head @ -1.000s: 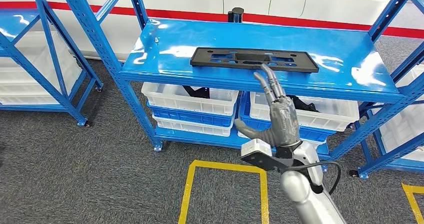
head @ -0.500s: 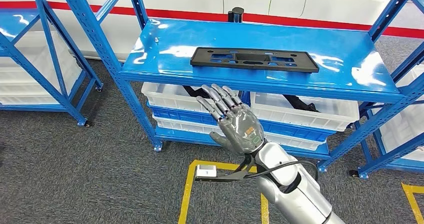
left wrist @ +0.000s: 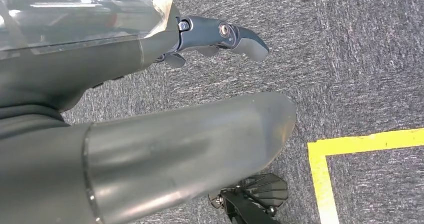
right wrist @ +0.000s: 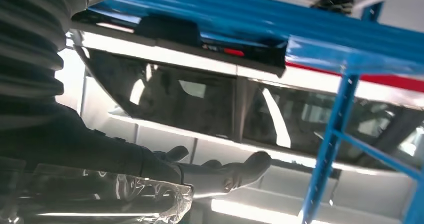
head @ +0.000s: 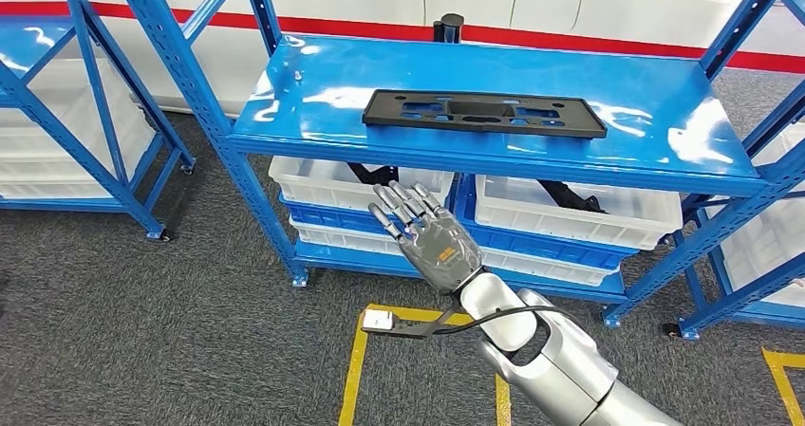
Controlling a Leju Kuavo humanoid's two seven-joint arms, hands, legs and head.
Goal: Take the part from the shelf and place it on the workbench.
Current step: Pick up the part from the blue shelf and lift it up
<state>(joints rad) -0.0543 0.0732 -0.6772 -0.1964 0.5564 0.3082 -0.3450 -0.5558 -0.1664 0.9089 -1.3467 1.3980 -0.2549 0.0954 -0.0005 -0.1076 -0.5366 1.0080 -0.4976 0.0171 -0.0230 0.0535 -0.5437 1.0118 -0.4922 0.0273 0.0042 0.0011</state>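
R hand: fingers spread wide, holding nothing, palm down, in front of & above the shelf edge. It sits over the white bins on the lower tier, not touching them. L hand hangs toward the carpet; fingers look loose w/ nothing in them, grasp state hard to judge. Part, a flat black plate w/ cut-outs, lies on the shelf top near the front edge, well apart from either hand. Step: reach phase, no contact yet. Next move prob needs R hand moved forward over the part's front edge, so fingers can close on the thin rim.
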